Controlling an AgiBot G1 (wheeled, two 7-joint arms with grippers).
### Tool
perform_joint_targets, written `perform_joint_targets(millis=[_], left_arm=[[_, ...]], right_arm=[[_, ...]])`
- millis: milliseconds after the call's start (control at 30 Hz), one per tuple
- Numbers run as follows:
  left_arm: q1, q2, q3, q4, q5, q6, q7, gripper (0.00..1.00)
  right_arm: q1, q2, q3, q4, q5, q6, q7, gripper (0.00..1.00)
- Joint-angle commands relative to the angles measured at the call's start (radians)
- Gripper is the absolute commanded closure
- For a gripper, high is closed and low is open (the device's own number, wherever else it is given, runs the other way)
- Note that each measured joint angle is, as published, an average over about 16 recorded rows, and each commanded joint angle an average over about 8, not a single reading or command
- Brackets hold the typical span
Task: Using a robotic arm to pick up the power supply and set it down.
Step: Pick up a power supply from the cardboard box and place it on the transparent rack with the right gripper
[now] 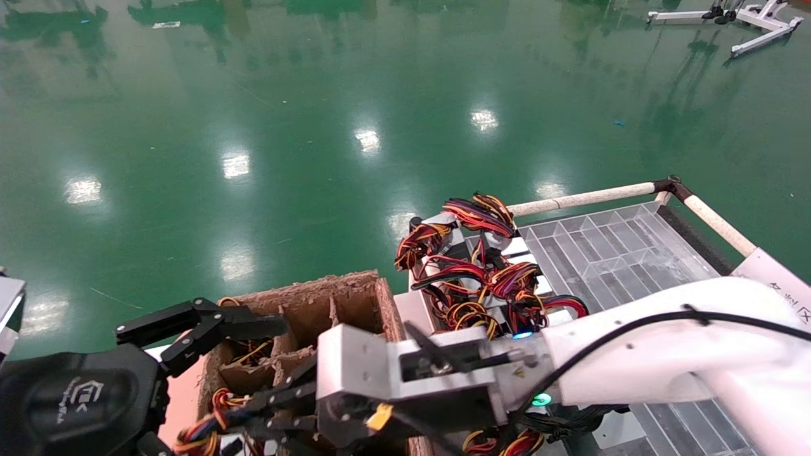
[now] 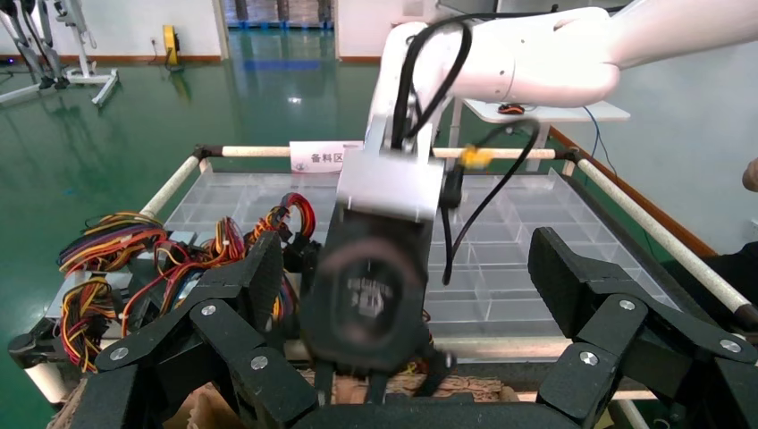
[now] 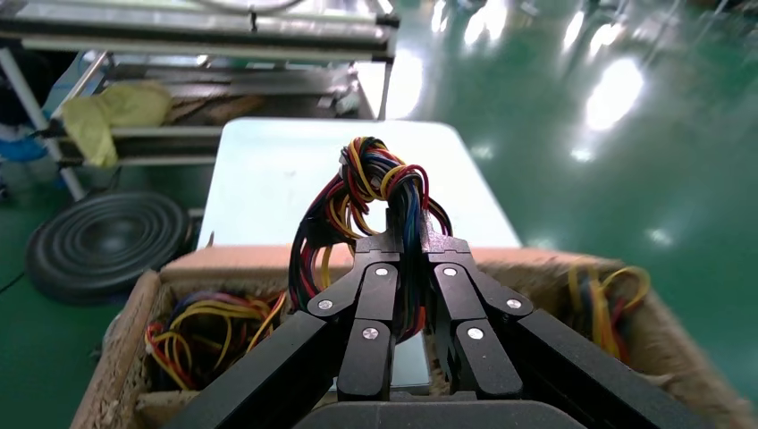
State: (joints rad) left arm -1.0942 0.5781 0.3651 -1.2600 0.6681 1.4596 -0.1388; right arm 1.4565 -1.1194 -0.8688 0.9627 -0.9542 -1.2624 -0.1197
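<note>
The right gripper (image 3: 407,241) is clenched on the looped wire bundle (image 3: 380,192) of a power supply (image 3: 402,362), taking it by the loop just above the divided cardboard box (image 1: 329,301), which serves as the landmark here. The unit itself sits in a compartment at the box's near side, almost wholly hidden under the fingers; only a pale sliver of casing shows below the wires, so I cannot tell which way its long axis runs or where the label face points. The loop stands upright out of the box, so the body most likely hangs or rests straight below it.

The left gripper (image 1: 209,329) hovers spread wide and empty at the box's left edge, apart from the wires.

As a judgement: the metal case is stiff and fairly heavy for its size, while the wires are soft and springy. Held by the loop alone, the unit may swing or twist, and thin wires could slip through the pads. A grip on the case sides would be steadier, but the compartment walls crowd it.

To the box's right, more power supplies (image 1: 481,272) lie piled on a clear partitioned tray (image 1: 621,244)
</note>
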Motion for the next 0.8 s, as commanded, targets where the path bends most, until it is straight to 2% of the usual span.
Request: perform_joint_targets(millis=[33, 367, 800], left_arm=[[0.0, 0.0, 0.0, 0.0, 0.0, 0.0, 0.0, 0.0], [0.0, 0.0, 0.0, 0.0, 0.0, 0.0, 0.0, 0.0], [0.0, 0.0, 0.0, 0.0, 0.0, 0.0, 0.0, 0.0]], right_arm=[[-0.007, 0.022, 0.014, 0.029, 0.018, 0.004, 0.003, 1.0], [-0.042, 0.126, 0.075, 0.146, 0.084, 0.043, 0.02, 1.0], [-0.099, 0.239, 0.143, 0.202, 0.16, 0.087, 0.023, 1.0]])
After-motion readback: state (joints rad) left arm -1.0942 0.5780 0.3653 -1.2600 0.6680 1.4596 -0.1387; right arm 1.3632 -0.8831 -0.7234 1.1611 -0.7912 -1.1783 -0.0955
